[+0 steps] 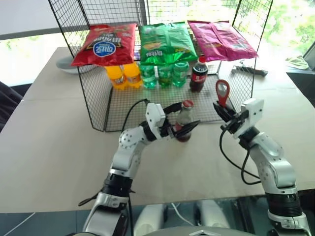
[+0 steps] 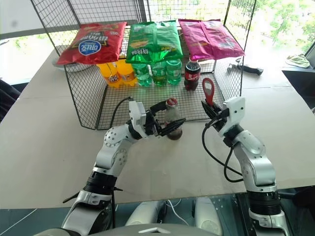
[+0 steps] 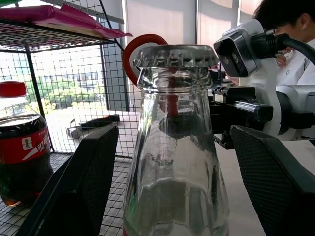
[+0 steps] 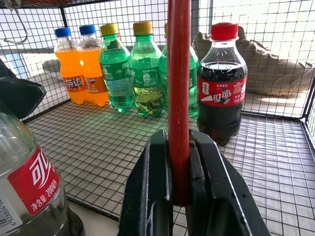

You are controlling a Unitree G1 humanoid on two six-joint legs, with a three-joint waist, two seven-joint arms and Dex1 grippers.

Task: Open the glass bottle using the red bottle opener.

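Observation:
The glass bottle (image 1: 184, 120) stands on the table at the front edge of the wire rack, with its red crown cap (image 1: 187, 103) on. My left gripper (image 1: 181, 123) reaches in from the left and is open around the bottle's body, one black finger (image 3: 74, 187) on each side. The red bottle opener (image 1: 222, 92) stands upright, loop head up, with my right gripper (image 1: 220, 109) shut on its handle (image 4: 178, 98). The opener is to the right of the cap, about level with it and apart from it.
The black wire rack (image 1: 98, 105) holds orange soda bottles (image 1: 123, 74), green bottles (image 1: 165, 73) and a plastic cola bottle (image 1: 199, 73), with chip bags (image 1: 166, 43) on top. A black object (image 1: 251, 70) lies at the back right. A person (image 3: 288, 22) sits beyond the right arm.

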